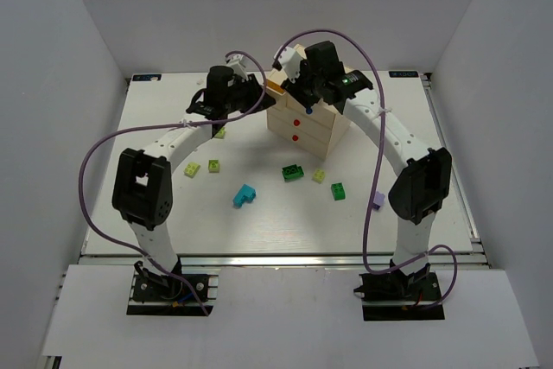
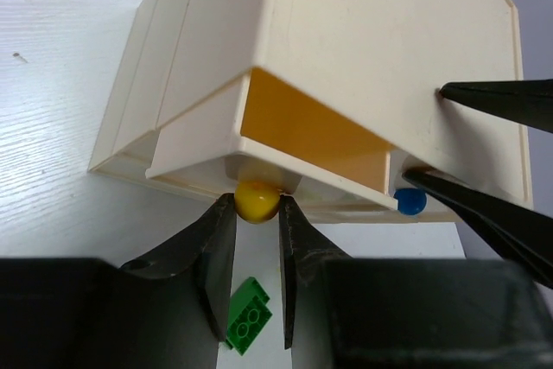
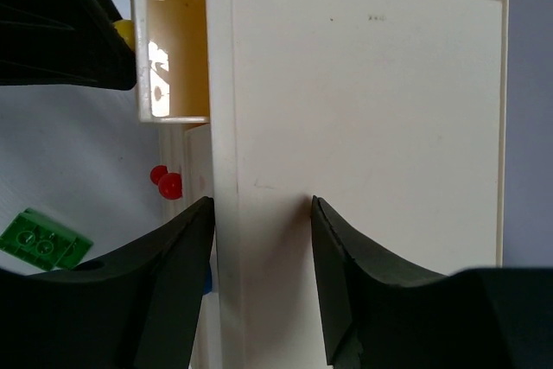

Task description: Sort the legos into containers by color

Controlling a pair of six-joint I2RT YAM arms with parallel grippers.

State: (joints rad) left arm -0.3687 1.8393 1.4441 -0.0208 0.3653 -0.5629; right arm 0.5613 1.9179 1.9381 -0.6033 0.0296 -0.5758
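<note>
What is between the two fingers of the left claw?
The round yellow knob of the pulled-out drawer sits there, touched by both fingers, as the left wrist view shows.

Four lime bricks point(image 1: 219, 132) point(image 1: 191, 168) point(image 1: 212, 165) point(image 1: 319, 175) are lying about, along with two dark green bricks point(image 1: 293, 173) point(image 1: 338, 191), one cyan brick point(image 1: 244, 195) and one lavender brick point(image 1: 378, 200), making eight. One chest point(image 1: 315, 131) is standing, and four knobs are showing on it: one yellow knob point(image 2: 257, 200), one blue knob point(image 2: 409, 202) and two red knobs point(image 3: 170, 185) point(image 3: 158, 174). Two arms are working, a left arm point(image 1: 143, 187) and a right arm point(image 1: 421, 183), each trailing one purple cable point(image 1: 82, 187) point(image 1: 367, 213).
</note>
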